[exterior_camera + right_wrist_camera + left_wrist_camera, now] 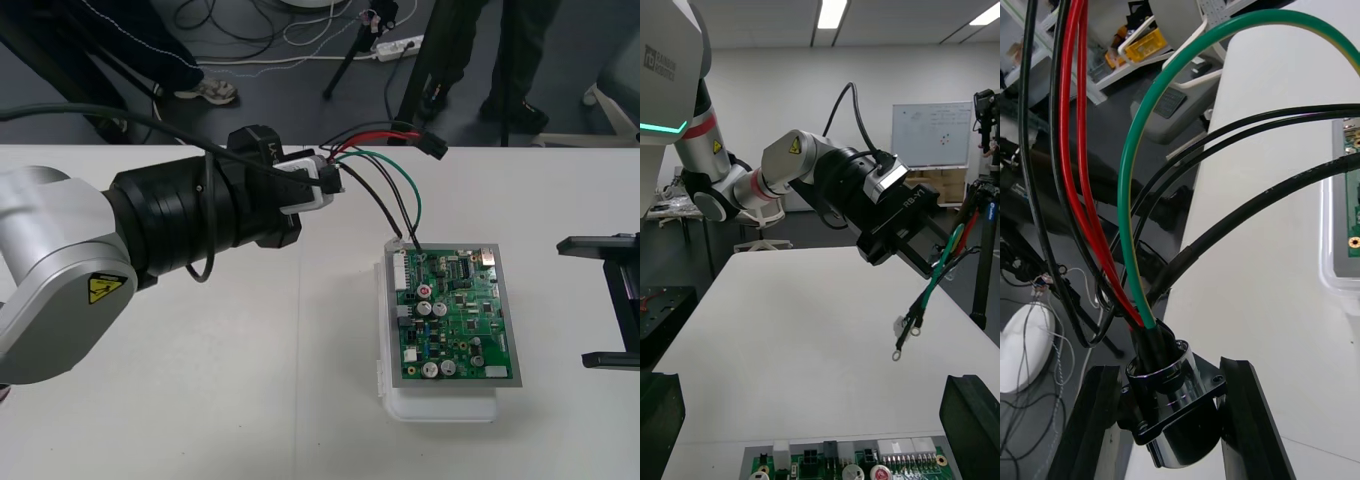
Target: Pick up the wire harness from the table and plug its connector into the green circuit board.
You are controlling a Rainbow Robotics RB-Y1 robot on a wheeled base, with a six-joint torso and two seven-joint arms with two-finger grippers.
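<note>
Silver left arm (pixel 40 230) with yellow warning sticker (pixel 106 289), looped black cable (pixel 100 112), black left gripper (pixel 326 186).

You look down on a plain light table (pixel 200 400); at twelve o'clock lies dark floor (pixel 280 100) with loose cables (pixel 300 60) and a white power strip (pixel 398 44).

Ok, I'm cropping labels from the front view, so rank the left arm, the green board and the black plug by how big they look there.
1. left arm, largest, though its nearness to the camera inflates it
2. green board
3. black plug, smallest
</note>
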